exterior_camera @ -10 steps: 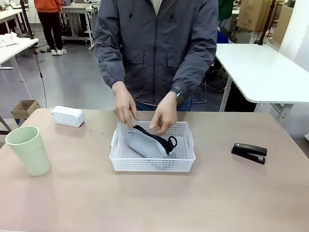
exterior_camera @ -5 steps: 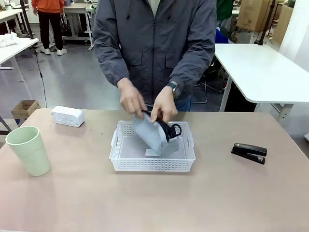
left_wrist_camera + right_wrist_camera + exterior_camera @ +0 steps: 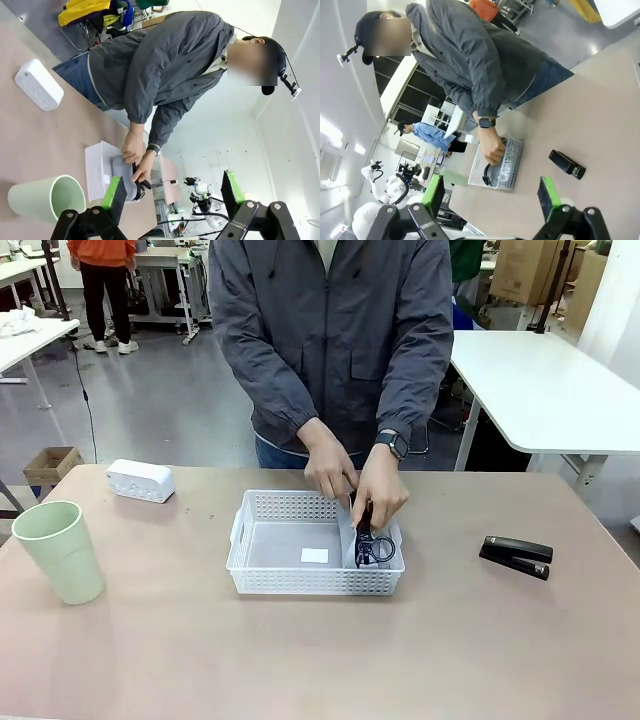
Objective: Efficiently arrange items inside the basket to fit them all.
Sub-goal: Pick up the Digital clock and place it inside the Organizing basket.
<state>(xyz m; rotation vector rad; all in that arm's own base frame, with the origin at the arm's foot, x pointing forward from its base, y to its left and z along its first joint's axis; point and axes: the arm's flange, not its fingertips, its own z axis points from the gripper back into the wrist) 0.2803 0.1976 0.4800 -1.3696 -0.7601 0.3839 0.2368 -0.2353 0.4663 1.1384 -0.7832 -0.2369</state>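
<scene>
You've got a grey floor [image 3: 150, 410], a white table [image 3: 540, 390] back right, a second white table [image 3: 25, 340] back left, an open cardboard box [image 3: 52, 464] on the floor, stacked cartons [image 3: 522, 270] top right, and even bright light.

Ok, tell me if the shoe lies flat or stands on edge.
On edge: the shoe stands narrow against the basket's right end, both of the person's hands on it.
</scene>
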